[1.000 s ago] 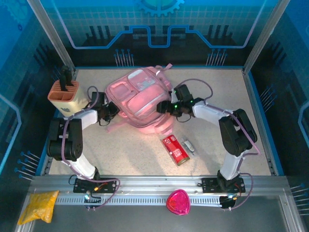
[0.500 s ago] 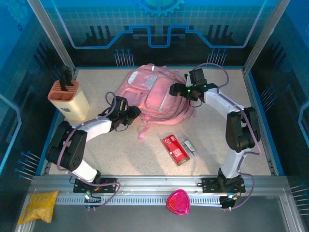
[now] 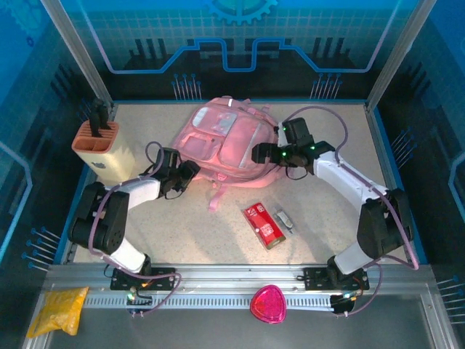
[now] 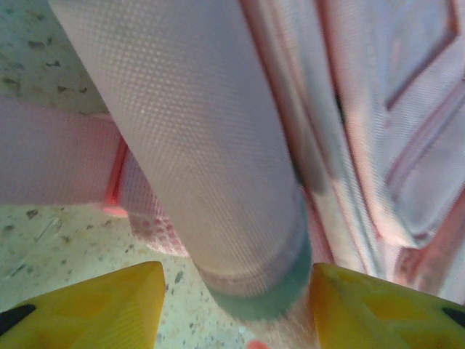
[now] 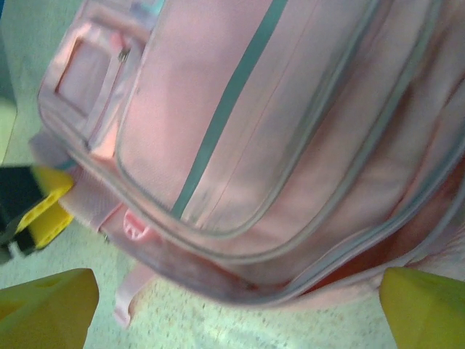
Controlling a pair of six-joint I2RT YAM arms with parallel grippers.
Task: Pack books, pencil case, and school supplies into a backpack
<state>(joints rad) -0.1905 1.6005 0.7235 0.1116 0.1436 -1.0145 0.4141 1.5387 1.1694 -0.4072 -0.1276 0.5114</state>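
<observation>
From above, the backpack lies flat on the far middle of the worktop with its clear pockets up. Your left fingers sit at its near-left edge, among the straps. Your right fingers are raised clear above its right part. The pencil case lies on the near side of the bag and well apart from it, towards the arm bases. Its long axis runs on a diagonal from far-left to near-right. The school supplies, one small grey-white piece, lie just beside it on the right. Both things are behind your right fingers, and I judge the right arm the nearer one. That arm will have to draw back towards its base and turn across the case's short side.

In the left wrist view, the left fingers are spread apart with a padded pink strap running between them. Bare worktop shows between the strap and one finger, so they are open around it, not clamped.

In the right wrist view, the right fingers are wide open and hold nothing. The backpack's side panel and zip lines lie just beyond them. A reddish gap shows along the lower seam, but I cannot tell if the main zip is open.
</observation>
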